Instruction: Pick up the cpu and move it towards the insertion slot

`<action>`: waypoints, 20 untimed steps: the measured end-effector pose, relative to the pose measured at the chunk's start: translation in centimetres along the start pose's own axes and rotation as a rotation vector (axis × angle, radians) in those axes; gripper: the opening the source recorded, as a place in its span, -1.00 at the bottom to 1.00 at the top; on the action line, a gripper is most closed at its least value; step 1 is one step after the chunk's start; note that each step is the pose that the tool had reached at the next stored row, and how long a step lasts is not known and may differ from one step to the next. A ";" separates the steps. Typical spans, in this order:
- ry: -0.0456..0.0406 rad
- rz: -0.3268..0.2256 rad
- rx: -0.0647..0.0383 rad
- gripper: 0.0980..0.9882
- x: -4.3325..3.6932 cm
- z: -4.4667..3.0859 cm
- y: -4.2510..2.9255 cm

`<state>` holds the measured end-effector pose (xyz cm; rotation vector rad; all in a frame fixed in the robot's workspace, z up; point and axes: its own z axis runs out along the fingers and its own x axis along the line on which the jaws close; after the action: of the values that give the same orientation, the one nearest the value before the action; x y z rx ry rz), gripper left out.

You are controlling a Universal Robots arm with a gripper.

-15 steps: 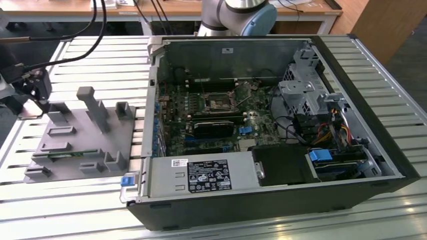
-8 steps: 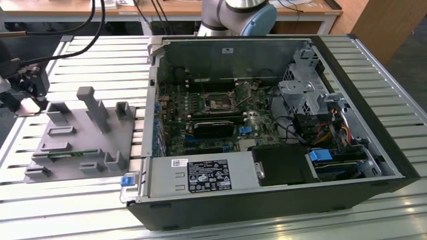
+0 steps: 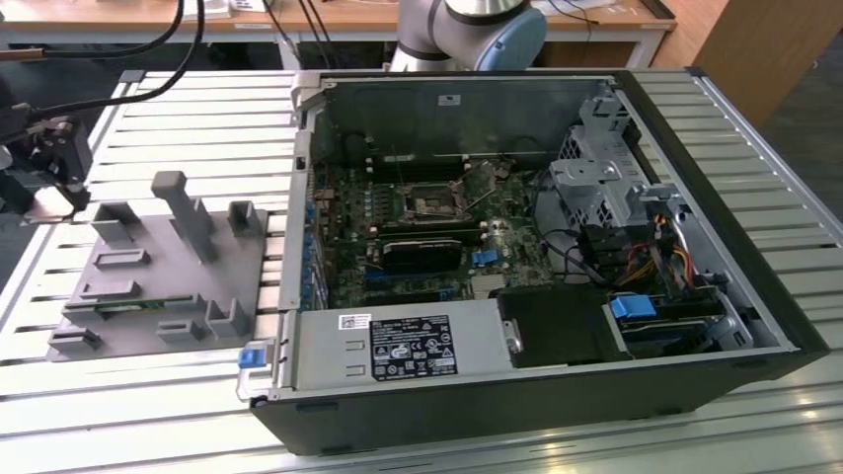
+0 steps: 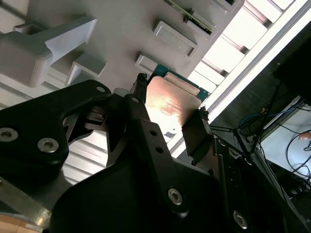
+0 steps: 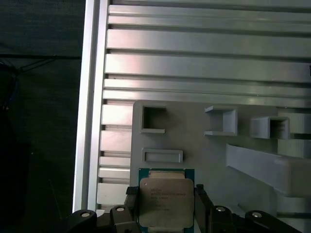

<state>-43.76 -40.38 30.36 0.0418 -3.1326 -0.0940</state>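
Spanning the scene, a slatted silver aluminium table [image 3: 158,109] bears a black open-sided computer case [image 3: 527,420] lying flat with its green board exposed. The case lies just beside a grey plastic fixture [image 3: 145,262] with upright posts and pockets, on that fixture's side toward the exterior view's right. At the fixture's corner farthest from the case hangs the arm's black two-fingered gripper [image 4: 172,96]. A thin green memory stick [image 3: 125,308] stands in a groove of the fixture. Well apart from the fixture, inside the case, lies the insertion slot [image 3: 432,202], a square socket with a shiny metal frame and a dark centre. The jaws are closed on the cpu [image 5: 165,198], a small flat square chip with a silvery-grey metal top and a green rim, with a dark finger [image 4: 195,137] pressed against each of two opposite edges. In both wrist views the chip sits over the fixture's edge strip, next to a shallow rectangular pocket. It clears the fixture's surface.
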 end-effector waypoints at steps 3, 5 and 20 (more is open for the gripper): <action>0.0001 0.000 0.000 0.00 0.00 -0.36 0.04; 0.0001 0.000 0.000 0.00 0.00 -0.58 0.07; 0.0000 0.000 0.000 0.00 -0.49 -1.26 0.18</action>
<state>-43.26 -40.27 31.63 0.0418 -3.1326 -0.0937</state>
